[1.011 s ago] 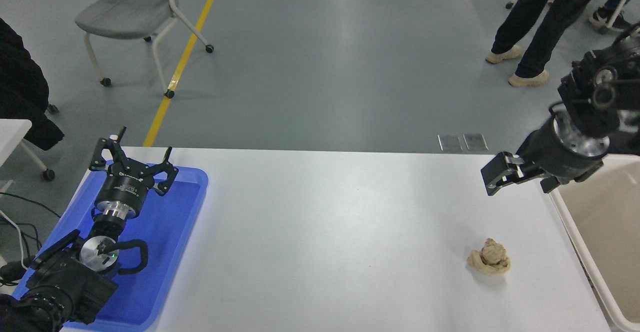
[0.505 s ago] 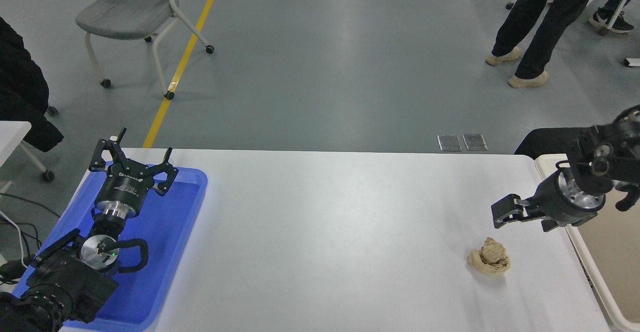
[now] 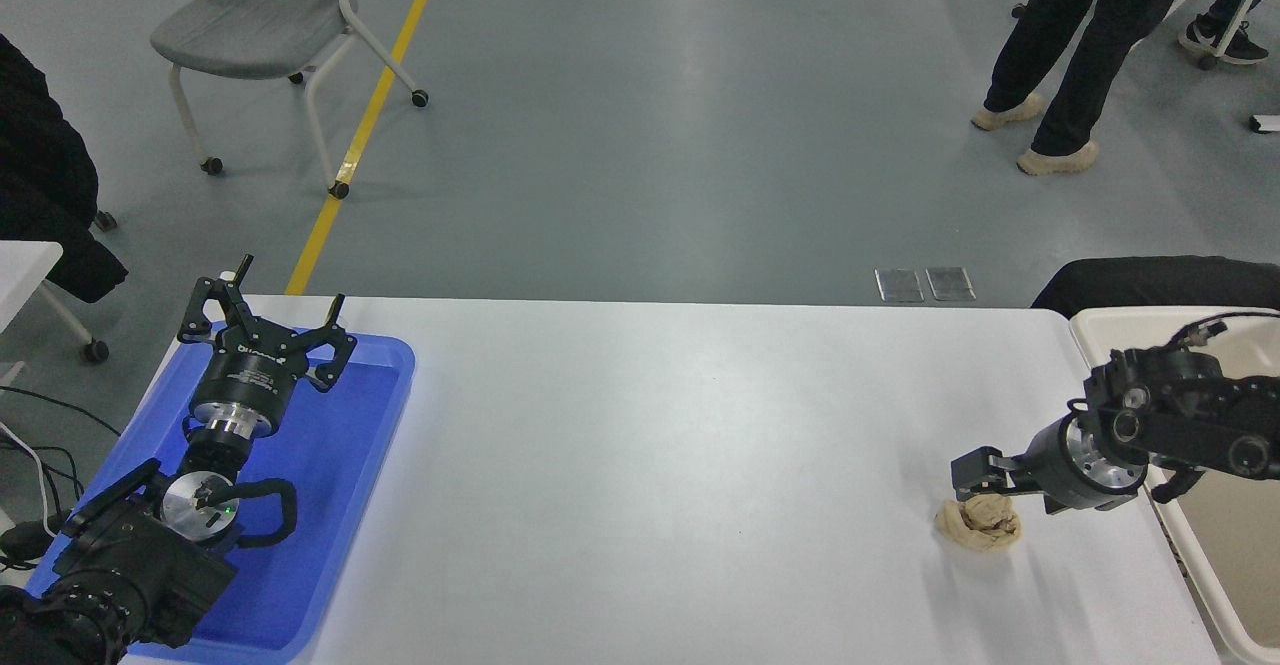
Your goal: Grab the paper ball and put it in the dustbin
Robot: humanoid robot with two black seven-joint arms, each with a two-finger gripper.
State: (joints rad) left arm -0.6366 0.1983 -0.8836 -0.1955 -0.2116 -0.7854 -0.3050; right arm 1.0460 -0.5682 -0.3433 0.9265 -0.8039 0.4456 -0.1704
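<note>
The paper ball (image 3: 980, 527), a tan wrinkly wad, lies on the white table (image 3: 650, 465) near its right end. My right gripper (image 3: 977, 474) comes in from the right edge, held low and pointing nearly straight down, with its tip just above and touching or almost touching the top of the ball. The dustbin (image 3: 1120, 318), a cream-white tub with a thick rim, stands at the table's right edge, right of the ball, partly behind my right arm. My left gripper (image 3: 266, 323) is parked open over the blue tray at the lower left.
A flat blue tray (image 3: 340, 465) lies on the table's left end under the left arm. A person's legs (image 3: 1065, 55) stand on the floor at the far right. A grey chair (image 3: 265, 30) stands at the far left. A black object (image 3: 1150, 280) sits behind the dustbin.
My right arm has come down from high above the table's far right corner and forward-left to just over the paper ball. The ball and the left arm have not moved.
</note>
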